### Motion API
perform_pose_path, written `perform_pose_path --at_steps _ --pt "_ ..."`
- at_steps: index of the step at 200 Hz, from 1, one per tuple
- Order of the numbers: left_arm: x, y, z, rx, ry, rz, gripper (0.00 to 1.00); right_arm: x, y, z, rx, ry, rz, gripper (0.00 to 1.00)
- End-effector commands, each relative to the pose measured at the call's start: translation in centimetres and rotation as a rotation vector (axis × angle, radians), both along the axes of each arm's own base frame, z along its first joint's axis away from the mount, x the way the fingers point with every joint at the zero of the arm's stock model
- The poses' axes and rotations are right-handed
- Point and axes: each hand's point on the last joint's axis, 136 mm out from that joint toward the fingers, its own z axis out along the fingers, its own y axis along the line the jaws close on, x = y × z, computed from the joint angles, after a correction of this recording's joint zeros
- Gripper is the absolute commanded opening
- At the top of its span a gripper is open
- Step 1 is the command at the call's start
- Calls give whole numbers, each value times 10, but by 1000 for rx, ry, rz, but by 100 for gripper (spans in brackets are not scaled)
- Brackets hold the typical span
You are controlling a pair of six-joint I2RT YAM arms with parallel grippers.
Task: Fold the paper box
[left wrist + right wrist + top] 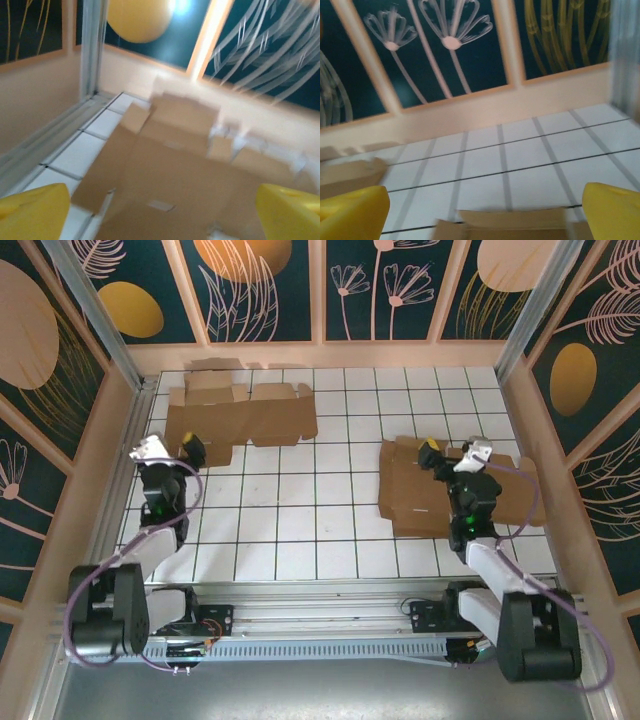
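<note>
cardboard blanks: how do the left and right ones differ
The left brown cardboard blank lies farther back; the right brown cardboard blank lies nearer. The right gripper is above its blank; the left gripper is at its blank's near edge. Both lie flat.

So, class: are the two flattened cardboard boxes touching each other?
Apart: the top view shows bare white tiles between the left box and the right box.

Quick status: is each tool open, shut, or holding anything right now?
Left tool: open, holding nothing.
Right tool: open, holding nothing.
</note>
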Motion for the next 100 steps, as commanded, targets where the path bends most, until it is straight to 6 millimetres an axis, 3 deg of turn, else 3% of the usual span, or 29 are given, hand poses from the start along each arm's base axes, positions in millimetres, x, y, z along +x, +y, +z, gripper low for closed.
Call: perform_pose_path --at_steps 1,5,17,42,68,89,94,100 --pt "5 -54 -35 -460 223 -140 87 -4 26 -18 196 314 76 99" --pt "7 -71 -37 -508 252 -182 86 -5 32 -23 224 366 100 99" --pt "7 -124 -41 -596 330 -311 85 -6 48 -13 288 454 174 99" --pt "-4 -217 -44 -628 449 -466 78 -13 75 11 318 517 329 99" --pt "-18 -311 -51 -642 565 -640 73 -15 76 27 301 535 342 99" --pt "-34 -378 -68 -634 664 -755 67 -15 73 30 287 546 322 99" --pt "-35 -395 -61 -634 659 -787 67 -16 72 30 287 543 315 99" --pt "-37 -411 -71 -623 686 -804 66 -17 70 30 288 538 306 99"
